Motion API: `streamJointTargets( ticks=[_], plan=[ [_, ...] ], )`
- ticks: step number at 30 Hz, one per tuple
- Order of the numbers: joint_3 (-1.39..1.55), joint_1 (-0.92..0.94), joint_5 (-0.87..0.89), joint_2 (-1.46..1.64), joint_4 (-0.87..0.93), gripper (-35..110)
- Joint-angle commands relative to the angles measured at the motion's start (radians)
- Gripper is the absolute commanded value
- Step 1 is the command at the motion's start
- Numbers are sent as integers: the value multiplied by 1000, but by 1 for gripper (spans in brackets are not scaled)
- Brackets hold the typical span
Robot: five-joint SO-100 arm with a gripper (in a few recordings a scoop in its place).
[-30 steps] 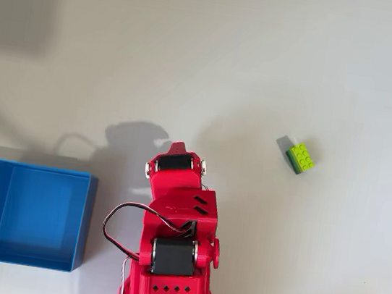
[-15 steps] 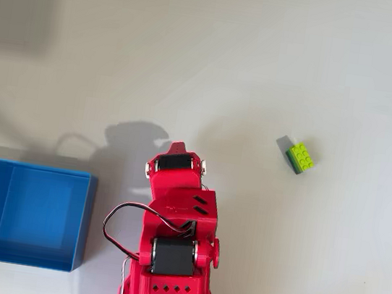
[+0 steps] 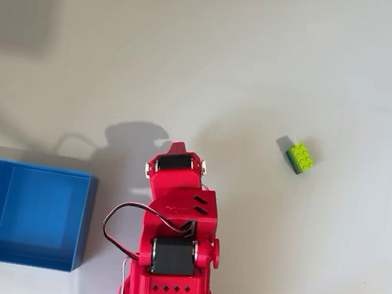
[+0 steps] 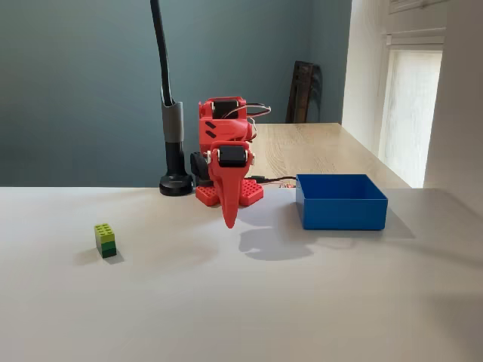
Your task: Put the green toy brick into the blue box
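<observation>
The fingers [image 4: 229,220] of the red arm [image 3: 172,239] point down at a slant in the fixed view, drawn together into 1 narrow tip with no gap visible between them and nothing held, their end hanging just above the surface [image 4: 241,302]; in the overhead view they are tucked beneath the arm's folded upper joints, so their state cannot be read there. The pale surface [image 3: 301,74] carries everything, and the arm's shadow falls on it up and to the left of the arm in the overhead view. The arm stands folded on its base at the bottom middle of that view, with a black cable looping off its left side. The blue box [image 3: 33,215] sits flat at the lower left of the overhead view, just beside the arm's base but apart from it; in the fixed view the blue box [image 4: 341,202] lies to the right of the arm. A black lamp stand [image 4: 175,151] rises behind the arm in the fixed view. The green toy brick [image 3: 301,157] rests studs up on the surface, up and to the right of the arm in the overhead view, well apart from the box on the arm's other side; in the fixed view the green toy brick [image 4: 106,240] lies to the left of the fingers, untouched.
</observation>
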Motion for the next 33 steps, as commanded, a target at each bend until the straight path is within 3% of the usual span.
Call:
streamJointTargets(
  ticks=[1, 15, 33],
  plan=[
    [3, 5, -15, 14, -15, 0],
    [-67, 43, 0, -5, -101, 0],
    [-522, 313, 184, -664, -3, 0]
  ],
)
